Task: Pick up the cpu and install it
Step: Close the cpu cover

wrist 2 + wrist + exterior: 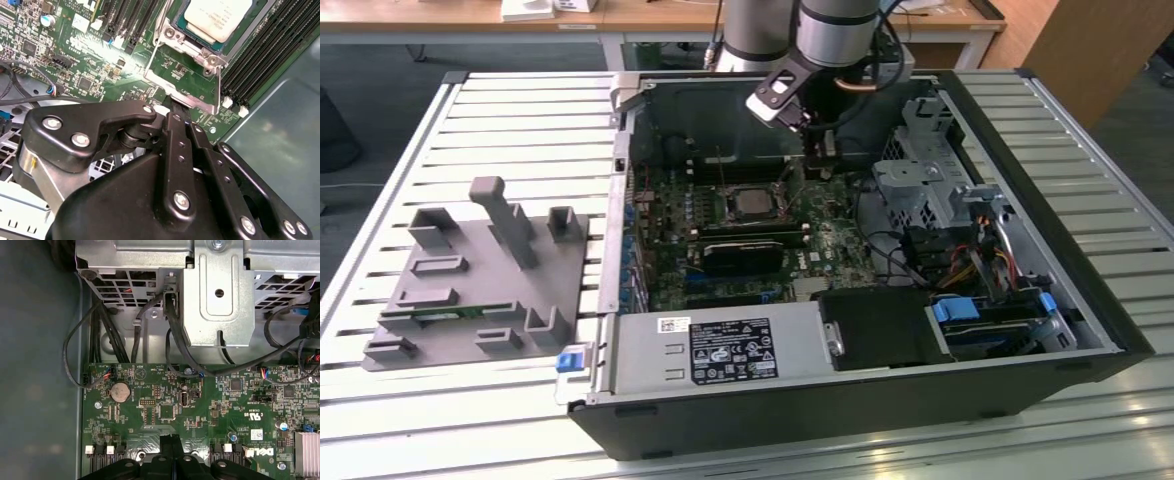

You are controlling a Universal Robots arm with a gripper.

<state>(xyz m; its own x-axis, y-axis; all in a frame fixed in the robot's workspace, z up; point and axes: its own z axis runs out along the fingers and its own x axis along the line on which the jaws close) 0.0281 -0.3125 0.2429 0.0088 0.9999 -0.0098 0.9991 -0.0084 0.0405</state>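
Note:
The cpu [217, 17], a flat square chip with a pale silver top, lies in its socket on the green motherboard [75, 55]. A silver metal frame [186, 97] stands open, tilted up off the board beside the socket. My gripper [179, 111] is shut with nothing between its black fingers, and its tips sit just above that frame's outer edge, a short way off the chip. In the exterior view the cpu [750, 203] sits mid-board and the gripper [821, 165] hangs to its right inside the open computer case [1067, 300]. In the first wrist view the gripper [171, 439] points at the board.
A black block [740, 252] is mounted just in front of the socket. Metal drive cage [921, 180] and cables [100, 335] crowd the exterior view's right. A power supply [720, 350] fills the case front. A grey fixture [480, 270] holding a green stick [454, 312] lies on the slatted table.

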